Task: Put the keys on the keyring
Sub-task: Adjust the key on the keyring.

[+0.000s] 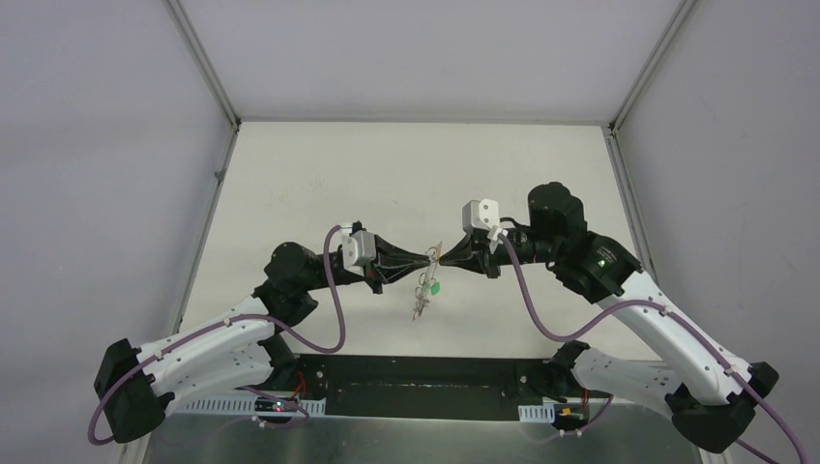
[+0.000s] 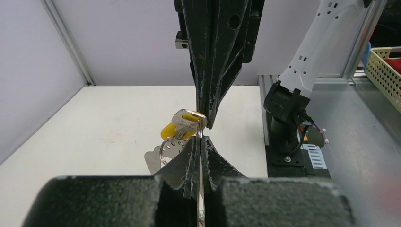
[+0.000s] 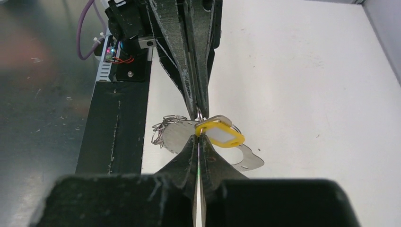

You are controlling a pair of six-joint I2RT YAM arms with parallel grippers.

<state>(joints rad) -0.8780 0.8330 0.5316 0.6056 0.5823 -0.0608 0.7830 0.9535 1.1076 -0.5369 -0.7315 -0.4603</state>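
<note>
My two grippers meet tip to tip above the middle of the table. My left gripper (image 1: 428,256) (image 2: 200,140) is shut on a thin silvery wire, the keyring (image 2: 201,134). My right gripper (image 1: 444,258) (image 3: 198,137) is shut on the silver key (image 2: 187,118) with the yellow tag (image 3: 222,135), right at the left fingertips. A small ring (image 2: 166,150) and a flat silver metal piece (image 3: 248,161) hang below. In the top view more keys (image 1: 423,302) dangle under the tips with a green tag (image 1: 436,287). The black tag is hidden.
The black base plate (image 1: 416,372) lies at the near edge between the arm bases. A yellow basket (image 2: 385,71) stands off the table to the right. Metal frame posts (image 1: 208,68) (image 1: 648,68) rise at the back corners.
</note>
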